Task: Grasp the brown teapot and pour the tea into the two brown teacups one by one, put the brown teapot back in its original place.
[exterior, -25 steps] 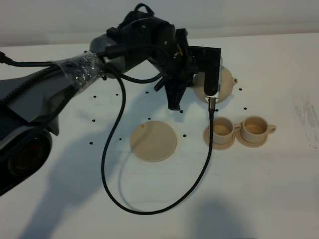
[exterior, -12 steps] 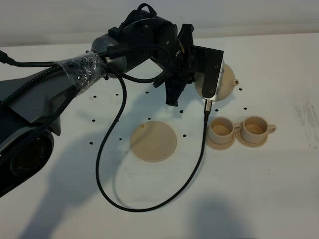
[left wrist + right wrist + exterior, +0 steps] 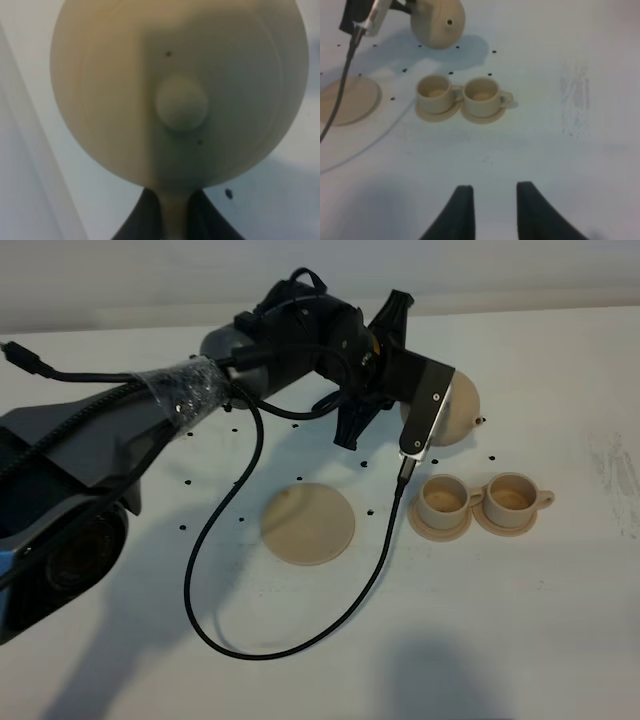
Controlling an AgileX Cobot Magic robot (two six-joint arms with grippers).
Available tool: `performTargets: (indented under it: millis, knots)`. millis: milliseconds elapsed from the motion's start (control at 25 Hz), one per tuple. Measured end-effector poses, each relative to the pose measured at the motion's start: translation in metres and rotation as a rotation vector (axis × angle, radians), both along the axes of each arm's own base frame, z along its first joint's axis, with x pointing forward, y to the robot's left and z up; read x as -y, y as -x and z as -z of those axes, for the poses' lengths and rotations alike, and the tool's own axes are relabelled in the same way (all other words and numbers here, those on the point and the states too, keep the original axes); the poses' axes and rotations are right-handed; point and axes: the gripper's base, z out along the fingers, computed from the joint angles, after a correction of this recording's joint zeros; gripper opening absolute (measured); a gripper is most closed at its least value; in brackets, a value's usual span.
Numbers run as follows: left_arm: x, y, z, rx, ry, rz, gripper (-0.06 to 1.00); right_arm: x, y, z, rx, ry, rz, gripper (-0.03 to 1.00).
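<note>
The brown teapot [image 3: 458, 408] is at the back, just behind the two brown teacups, and is half hidden by my left wrist [image 3: 395, 380]. It seems to be held off the table. In the left wrist view my left gripper [image 3: 175, 222] is shut on the loop handle, and the teapot's domed lid and knob [image 3: 181, 103] fill the picture. The left cup [image 3: 443, 500] and the right cup [image 3: 512, 496] stand on their saucers, touching side by side; I cannot tell whether they hold tea. The wide saucer [image 3: 308, 523] lies bare. My right gripper [image 3: 492, 200] is open and empty, well in front of the cups [image 3: 457, 95].
A black cable [image 3: 300, 640] loops from the left wrist over the table, in front of the wide saucer and close by the left cup. Small black dots mark the white table [image 3: 560, 620]. A scuffed patch [image 3: 574, 97] lies right of the cups.
My left wrist has rolled and moved a little to the right with the teapot. The teapot has turned, so its spout shows less. The cable loop has shifted. The cups have not moved.
</note>
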Motion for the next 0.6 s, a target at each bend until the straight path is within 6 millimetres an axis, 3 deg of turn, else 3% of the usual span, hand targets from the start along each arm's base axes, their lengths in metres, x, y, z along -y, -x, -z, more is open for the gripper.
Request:
performTargets:
  millis: [600]
  knots:
    - [0.032,0.009,0.018,0.13,0.006,0.123,0.08,0.0,0.0,0.0,0.0,0.0,0.0,0.2]
